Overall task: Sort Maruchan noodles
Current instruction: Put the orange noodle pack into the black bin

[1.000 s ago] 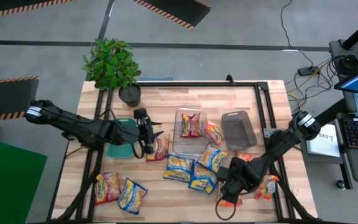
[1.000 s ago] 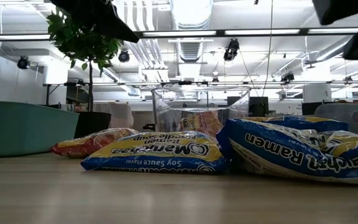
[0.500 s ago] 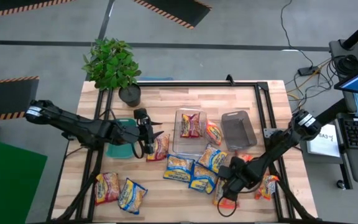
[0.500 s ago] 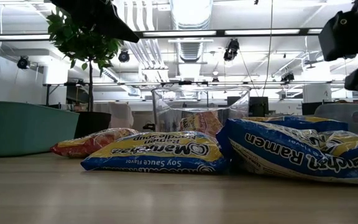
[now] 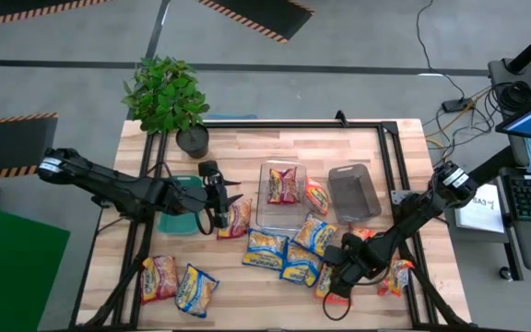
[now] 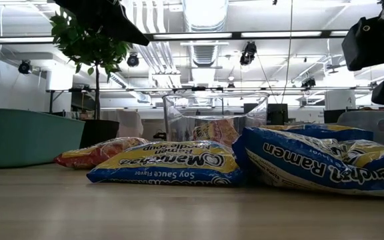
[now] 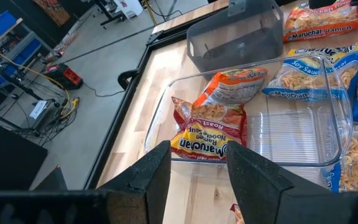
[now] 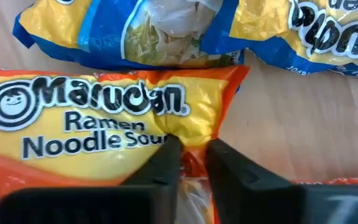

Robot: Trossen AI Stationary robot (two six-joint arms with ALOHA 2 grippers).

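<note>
Right gripper [image 8: 188, 163] pinches the edge of an orange packet [image 8: 98, 121] at the table's [image 5: 339, 138] front right beside blue packets [image 5: 284, 254], left gripper [image 7: 197, 168] hangs open by the teal bin [image 5: 181, 205], one maroon packet [image 7: 207, 130] sits in the clear bin [image 7: 303, 134].

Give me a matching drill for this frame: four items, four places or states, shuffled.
1. right gripper
2. maroon packet
3. grey bin
4. plant

A. far-left corner of the table
B. nothing inside
C. in the clear bin
D. pinching an orange packet

Pairs: 1-D, 2-C, 3-B, 4-A
</note>
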